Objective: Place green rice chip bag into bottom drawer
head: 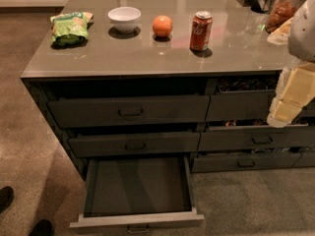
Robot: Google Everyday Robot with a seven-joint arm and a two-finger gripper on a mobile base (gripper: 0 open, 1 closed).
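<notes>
The green rice chip bag (pixel 70 27) lies on the grey countertop (pixel 147 53) near its left edge. The bottom drawer (pixel 138 187) of the dark grey cabinet is pulled out wide, and its dark inside holds nothing. My gripper (pixel 281 113) hangs at the right edge of the view, in front of the right column of drawers, far from the bag and the drawer. It holds nothing that I can see.
A white bowl (pixel 124 18), an orange (pixel 162 25) and a red soda can (pixel 201 31) stand in a row right of the bag. Jars and containers (pixel 281 11) sit at the back right. Two shoes (pixel 19 213) show on the floor at bottom left.
</notes>
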